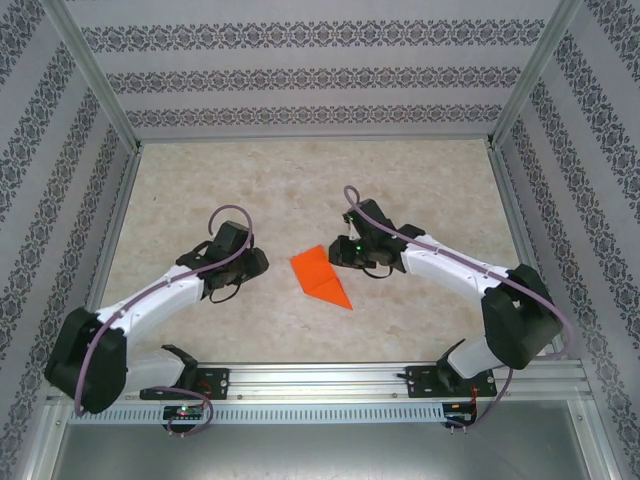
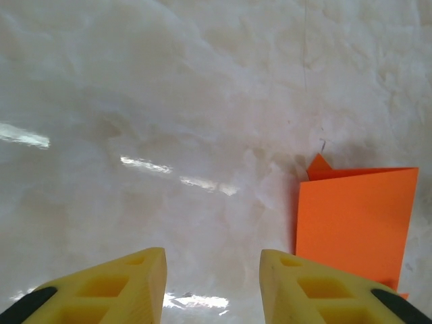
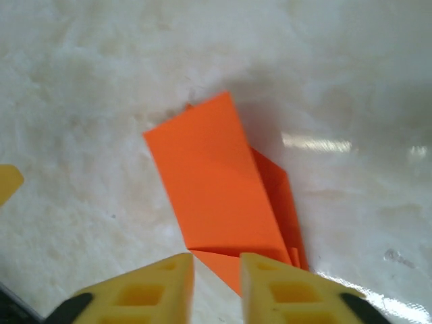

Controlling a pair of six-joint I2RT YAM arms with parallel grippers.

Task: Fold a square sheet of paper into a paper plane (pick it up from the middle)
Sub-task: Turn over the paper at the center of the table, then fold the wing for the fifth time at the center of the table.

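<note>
- Jaws of the right gripper (image 3: pixel 216 260) stand narrowly apart, nothing pinched between them; the frame's lower edge cuts off their bases.
- Just ahead of that gap lies the folded orange paper (image 3: pixel 216 182), flat on the table (image 3: pixel 81 88). Its near corner slips under the fingertips (image 3: pixel 172 266); I cannot tell whether they touch it.
- Jaws of the left gripper (image 2: pixel 212 260) stand open on bare table, with the paper (image 2: pixel 354 216) ahead and to their right, partly covered by the right finger.
- From above, both arms are bent at the elbow and angled inward, wrists low, with the paper (image 1: pixel 320 275) between the two grippers, nearer the right one.
</note>
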